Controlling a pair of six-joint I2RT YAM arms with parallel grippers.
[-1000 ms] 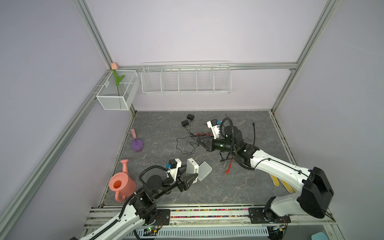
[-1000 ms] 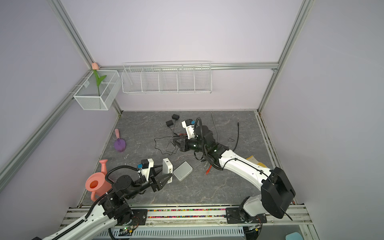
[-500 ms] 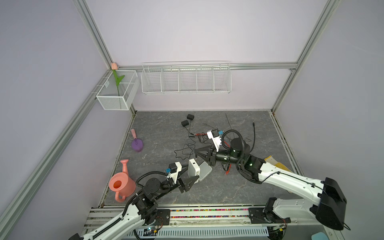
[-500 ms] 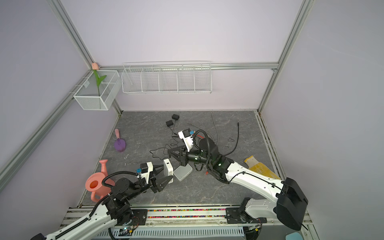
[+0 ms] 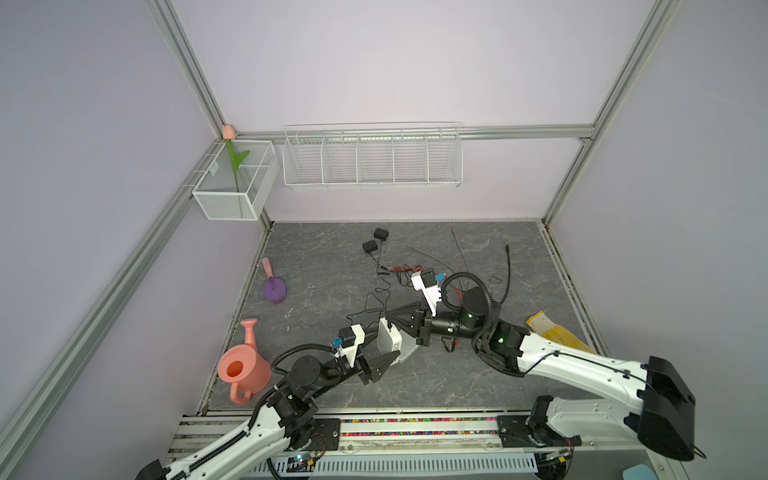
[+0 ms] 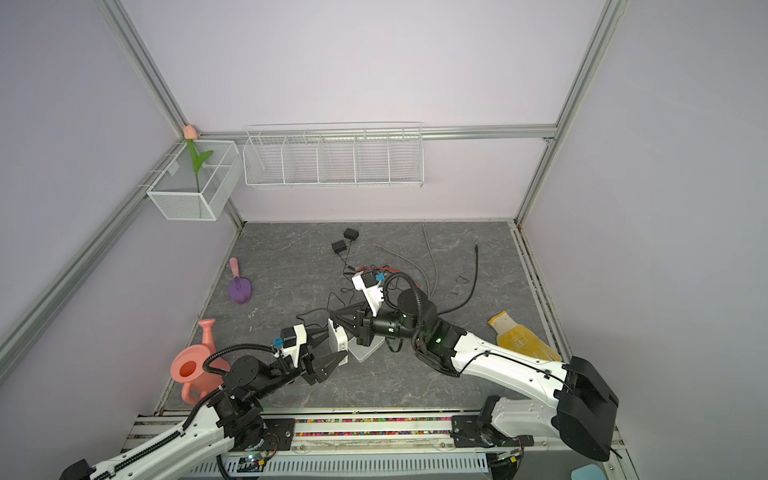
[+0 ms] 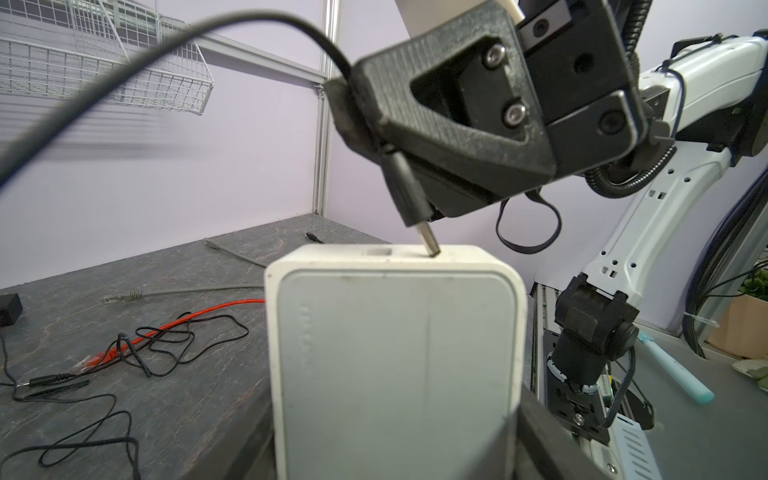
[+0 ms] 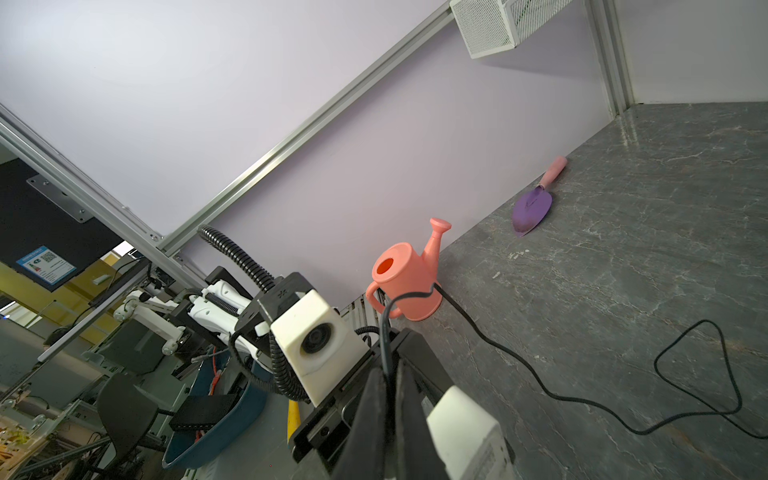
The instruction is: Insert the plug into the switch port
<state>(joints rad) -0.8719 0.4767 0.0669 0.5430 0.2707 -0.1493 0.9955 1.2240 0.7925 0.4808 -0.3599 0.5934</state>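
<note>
While the left gripper (image 5: 387,341) clasps the white switch (image 7: 395,353) upright in a wide grip, the right gripper (image 5: 392,320), pinched tight on the black plug (image 7: 409,195), holds its metal tip against the switch's top face, just beside a rectangular port (image 7: 379,251).

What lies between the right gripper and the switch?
Only the plug, clamped in the right gripper, tip at the top of the switch; left wrist view.

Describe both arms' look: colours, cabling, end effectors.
Left arm and right arm: white shells, black joints, black corrugated conduit at each wrist, white wrist-camera housings with blue tags. Left end effector and right end effector: black triangular open-frame fingers.
</note>
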